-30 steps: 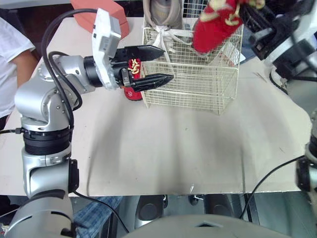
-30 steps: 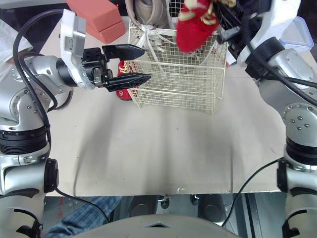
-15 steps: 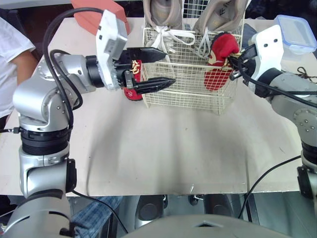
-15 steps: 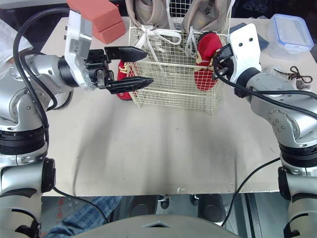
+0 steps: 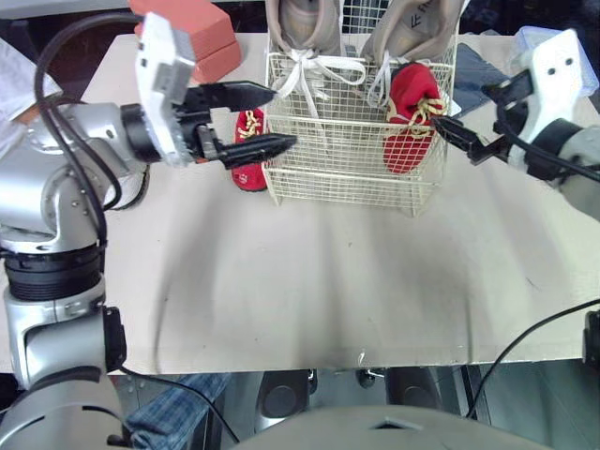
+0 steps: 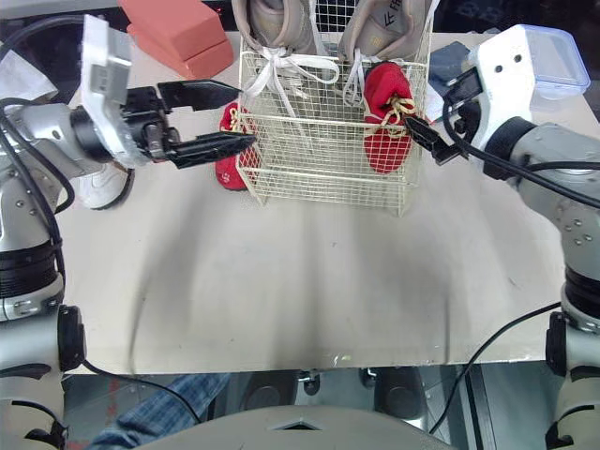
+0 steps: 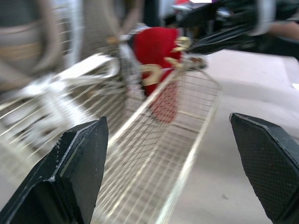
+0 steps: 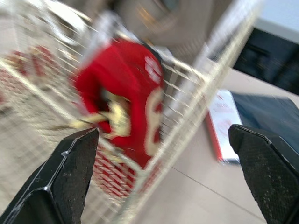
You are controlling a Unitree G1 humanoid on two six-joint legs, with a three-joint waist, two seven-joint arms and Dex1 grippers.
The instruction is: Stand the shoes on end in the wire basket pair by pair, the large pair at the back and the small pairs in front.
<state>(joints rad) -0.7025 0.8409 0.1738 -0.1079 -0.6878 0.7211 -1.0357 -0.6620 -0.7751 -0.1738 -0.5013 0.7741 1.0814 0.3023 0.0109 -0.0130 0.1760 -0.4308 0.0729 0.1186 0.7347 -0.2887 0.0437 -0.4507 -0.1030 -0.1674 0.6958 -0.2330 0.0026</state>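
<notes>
One red shoe (image 5: 248, 155) sits left of the wire basket (image 5: 356, 183), so the left gripper (image 5: 284, 116) gapes beside it, the right gripper (image 5: 459, 117) wide and empty.

Left gripper (image 7: 167, 119) spread wide; red shoe (image 7: 156, 51) upright in wire basket (image 7: 201, 107).

Silver arms (image 5: 47, 197), black cables (image 5: 531, 333), white wrist housings (image 5: 157, 56)

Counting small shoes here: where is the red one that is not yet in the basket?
In the left eye view, the red shoe lies on the table beside the wire basket, outside its left wall, just behind the open left gripper.
</notes>
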